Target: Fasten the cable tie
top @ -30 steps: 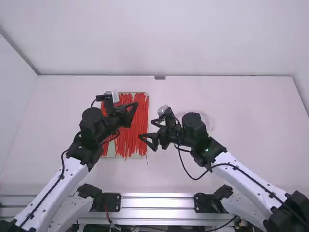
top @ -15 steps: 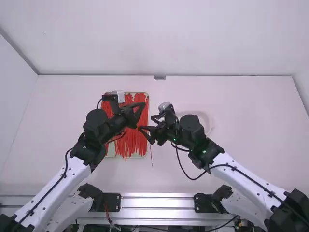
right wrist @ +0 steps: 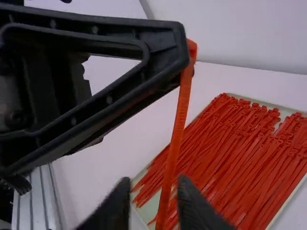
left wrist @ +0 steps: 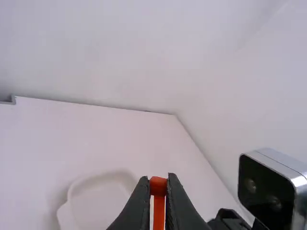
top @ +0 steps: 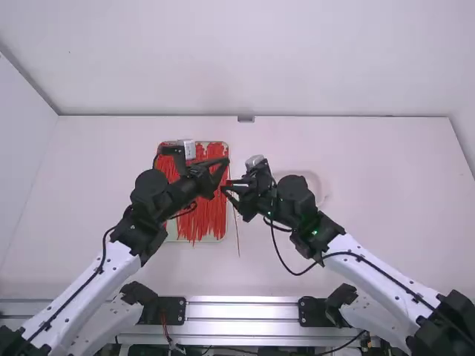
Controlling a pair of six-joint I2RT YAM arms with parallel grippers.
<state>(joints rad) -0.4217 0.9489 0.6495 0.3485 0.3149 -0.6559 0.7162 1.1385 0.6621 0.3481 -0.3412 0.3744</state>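
My left pincer grips the red cable tie up top; my open right pincer, just under it, should grab the loose end next.

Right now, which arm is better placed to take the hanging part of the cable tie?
Right, likely. The right gripper is open with a finger on each side of the cable tie, while the left gripper is shut on its upper end.
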